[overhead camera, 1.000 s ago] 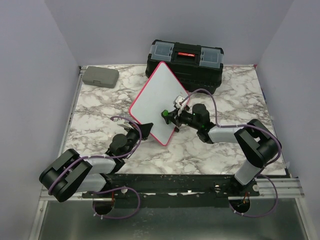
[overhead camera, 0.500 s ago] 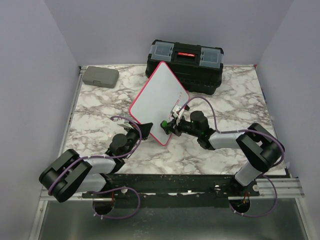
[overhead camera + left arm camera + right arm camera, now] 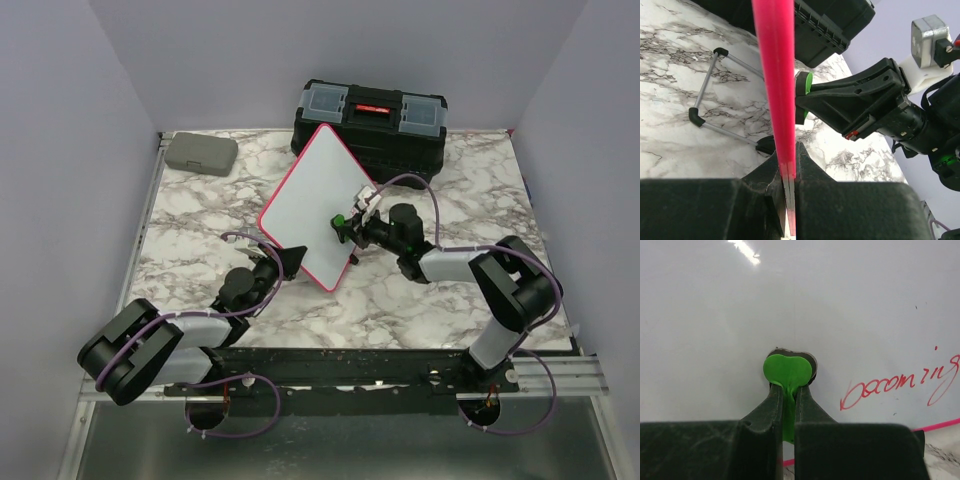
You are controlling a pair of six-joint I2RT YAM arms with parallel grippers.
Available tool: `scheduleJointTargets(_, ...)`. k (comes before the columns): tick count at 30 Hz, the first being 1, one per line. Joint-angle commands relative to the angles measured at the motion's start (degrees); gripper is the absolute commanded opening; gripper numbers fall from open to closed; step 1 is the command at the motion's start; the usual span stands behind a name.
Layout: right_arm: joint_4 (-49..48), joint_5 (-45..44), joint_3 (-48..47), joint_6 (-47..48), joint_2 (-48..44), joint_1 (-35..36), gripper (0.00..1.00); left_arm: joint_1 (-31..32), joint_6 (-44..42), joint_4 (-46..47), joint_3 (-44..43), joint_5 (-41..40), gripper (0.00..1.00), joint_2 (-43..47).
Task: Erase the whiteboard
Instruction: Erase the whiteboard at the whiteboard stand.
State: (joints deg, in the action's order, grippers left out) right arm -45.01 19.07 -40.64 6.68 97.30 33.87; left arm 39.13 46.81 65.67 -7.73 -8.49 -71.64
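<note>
Right claw (image 3: pixel 346 225) shifted up and rightward over whiteboard (image 3: pixel 315 190) face since earlier frame; left claw (image 3: pixel 290 261) unmoved. Left to right: one grey case (image 3: pixel 200 153) at far-left corner of counter (image 3: pixel 480 190). Left claw clenched on whiteboard's lower red edge. One whiteboard, propped tilted mid-counter, just before one black toolbox (image 3: pixel 370 115). Right claw clenched on one green eraser (image 3: pixel 787 371), eraser pressed to white face. One red scrawled word (image 3: pixel 897 385) right of eraser, unerased. Two arms total.
</note>
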Motion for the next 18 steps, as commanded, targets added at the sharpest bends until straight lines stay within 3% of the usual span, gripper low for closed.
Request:
scheduleJointTargets(1, 1.39, 2.9, 3.42, 3.83, 1.84, -0.21, 0.01, 1.3, 2.59, 6.33, -1.61, 5.51, 0.0, 1.15)
scheduleJointTargets(11, -0.88, 9.8, 7.32, 0.11, -2.54, 5.44, 0.01, 1.34, 2.66, 6.43, -2.19, 5.5, 0.0, 0.38)
scheduleJointTargets(18, -3.85, -0.04, 0.1, -4.43, -1.21, 4.64, 0.01, 1.3, 2.78, 6.17, -2.61, 5.85, 0.0, 0.1)
